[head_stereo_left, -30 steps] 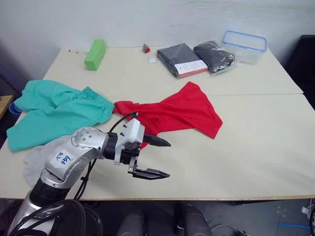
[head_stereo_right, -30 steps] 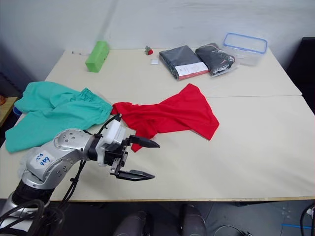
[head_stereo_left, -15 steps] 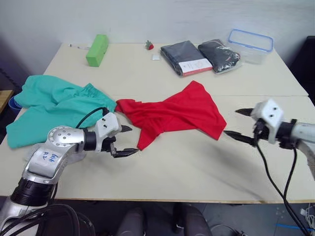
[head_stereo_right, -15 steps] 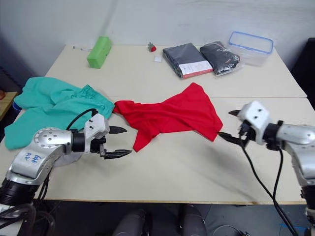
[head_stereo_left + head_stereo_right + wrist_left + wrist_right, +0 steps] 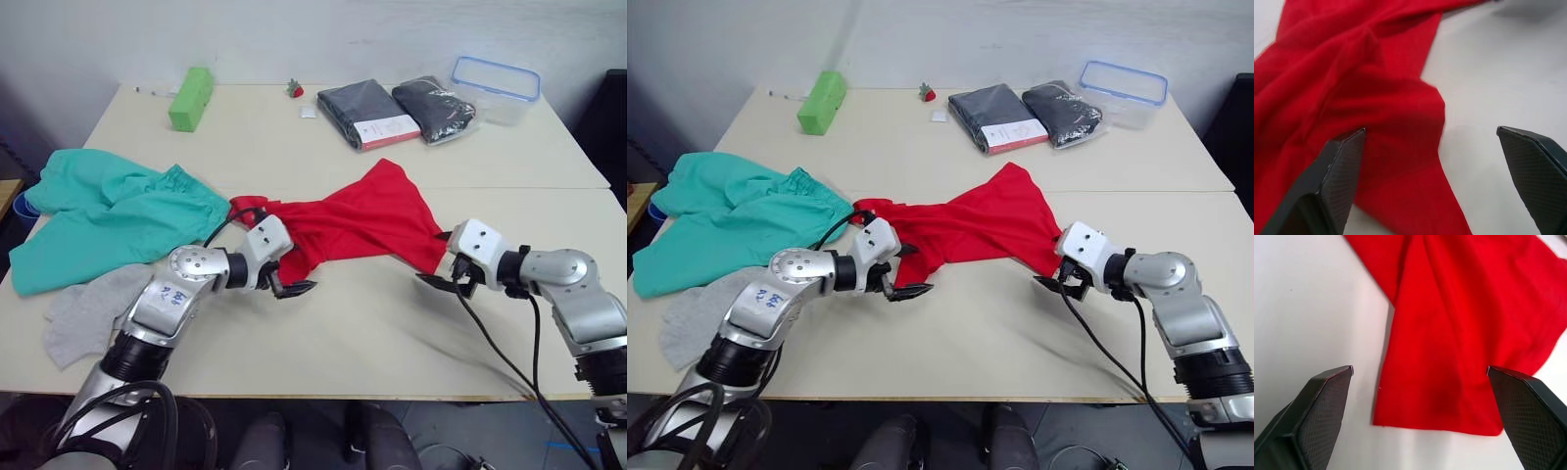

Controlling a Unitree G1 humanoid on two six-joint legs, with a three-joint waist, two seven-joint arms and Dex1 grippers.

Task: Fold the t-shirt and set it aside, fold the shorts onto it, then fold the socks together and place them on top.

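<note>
Both pairs of black fingers stand spread wide and hold nothing, each set at one end of the small bright red cotton t-shirt (image 5: pixel 358 223), which lies crumpled on the pale beige table (image 5: pixel 372 323) with its long axis running across, left to right. The left gripper (image 5: pixel 291 277) has one finger over the near left tail of the cloth and the other out over bare table, so the hem lies between them in the left wrist view (image 5: pixel 1400 147). The right gripper (image 5: pixel 438 270) straddles the near right corner, and in the right wrist view the red edge (image 5: pixel 1440 382) sits squarely between its fingers. Each arm is thus at its own end, neither better placed; the coming move looks like a closing of both on the hem to draw the shirt out flat along that axis. Further left lie the teal-green soft shorts (image 5: pixel 108 215), touching the shirt's far left end, and nearer, the light grey knit socks (image 5: pixel 88 313).
</note>
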